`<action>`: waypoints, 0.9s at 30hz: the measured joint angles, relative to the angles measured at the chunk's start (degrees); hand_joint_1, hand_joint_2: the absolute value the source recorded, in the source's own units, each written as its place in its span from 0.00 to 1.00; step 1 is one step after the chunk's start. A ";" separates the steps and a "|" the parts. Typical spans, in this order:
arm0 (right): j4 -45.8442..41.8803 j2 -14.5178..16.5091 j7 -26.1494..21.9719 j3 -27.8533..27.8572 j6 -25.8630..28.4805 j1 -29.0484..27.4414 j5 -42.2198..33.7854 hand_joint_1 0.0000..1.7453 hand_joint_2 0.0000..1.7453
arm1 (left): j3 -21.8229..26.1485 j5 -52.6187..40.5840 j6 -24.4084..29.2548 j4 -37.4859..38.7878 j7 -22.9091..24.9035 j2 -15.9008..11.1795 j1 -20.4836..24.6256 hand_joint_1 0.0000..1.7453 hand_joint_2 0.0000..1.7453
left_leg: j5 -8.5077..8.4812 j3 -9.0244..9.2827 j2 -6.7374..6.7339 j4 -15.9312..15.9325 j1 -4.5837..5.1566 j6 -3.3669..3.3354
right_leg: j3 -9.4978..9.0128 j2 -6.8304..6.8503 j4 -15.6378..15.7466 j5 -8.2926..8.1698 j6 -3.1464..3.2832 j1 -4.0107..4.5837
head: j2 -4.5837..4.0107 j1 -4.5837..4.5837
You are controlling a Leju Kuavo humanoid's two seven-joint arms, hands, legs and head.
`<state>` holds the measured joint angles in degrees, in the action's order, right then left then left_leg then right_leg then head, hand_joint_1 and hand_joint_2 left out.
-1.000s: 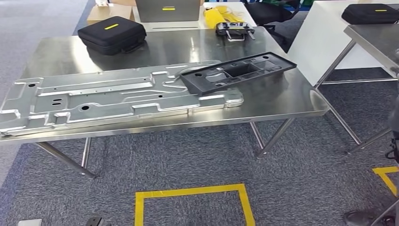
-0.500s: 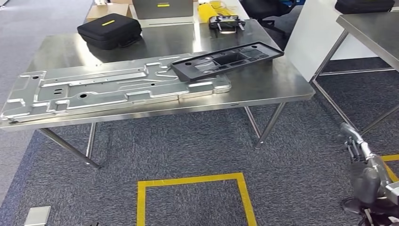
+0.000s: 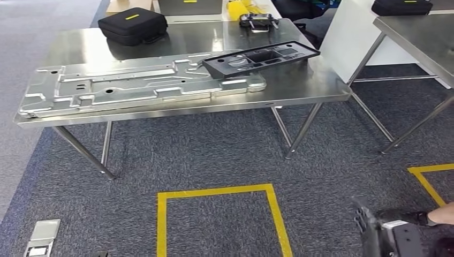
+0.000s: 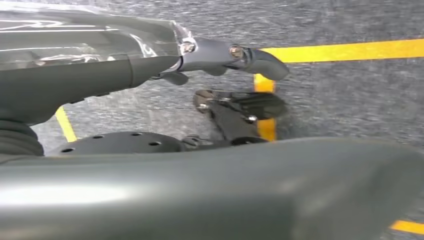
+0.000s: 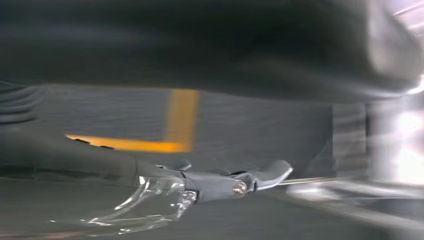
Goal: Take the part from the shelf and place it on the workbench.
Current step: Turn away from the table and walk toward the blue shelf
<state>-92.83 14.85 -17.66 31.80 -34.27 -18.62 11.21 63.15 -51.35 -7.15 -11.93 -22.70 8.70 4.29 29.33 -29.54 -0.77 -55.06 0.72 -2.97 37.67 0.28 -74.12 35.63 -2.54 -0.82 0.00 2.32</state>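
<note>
A long black plastic part (image 3: 260, 58) lies on the steel workbench (image 3: 305, 88), its near end resting on a large silver stamped metal panel (image 3: 134, 88) that covers the bench's left half. My right hand (image 3: 383, 238) hangs low at the bottom right over the carpet, well short of the bench, with nothing in it. The blurred right wrist view has that hand (image 5: 215, 186) above the floor. My left hand (image 4: 210, 55) hangs over the carpet and yellow tape, thumb and dark fingers (image 4: 240, 107) apart, holding nothing.
A black zip case (image 3: 132, 24) and a handheld controller (image 3: 258, 21) sit at the bench's far edge. A second steel table (image 3: 412, 32) stands to the right. A yellow tape square (image 3: 219, 190) marks the carpet in front. A person's shoe (image 3: 412, 217) is beside my right hand.
The camera has shifted, so the bench now sits higher and farther off in the picture. My right hand, raised half a second ago, has dropped lower. Nothing on the bench has moved.
</note>
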 joint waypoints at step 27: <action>76.71 -7.44 17.92 27.98 31.21 20.33 33.89 0.00 1.00 | 0.41 -4.74 1.26 0.00 4.65 -0.33 0.64 0.00 0.75 | 3.20 5.48 -0.15 1.09 -0.48 0.17 | 1.24 0.16 7.16 -3.08 0.69 0.38 | 0.00 0.03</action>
<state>-16.12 7.42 0.26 59.78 -3.06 1.71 45.10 63.56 -56.09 -5.89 -11.93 -18.06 8.37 4.93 32.53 -24.06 -0.92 -53.97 0.24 -2.81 38.91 0.44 -66.96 32.55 -1.84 -0.43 0.00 2.35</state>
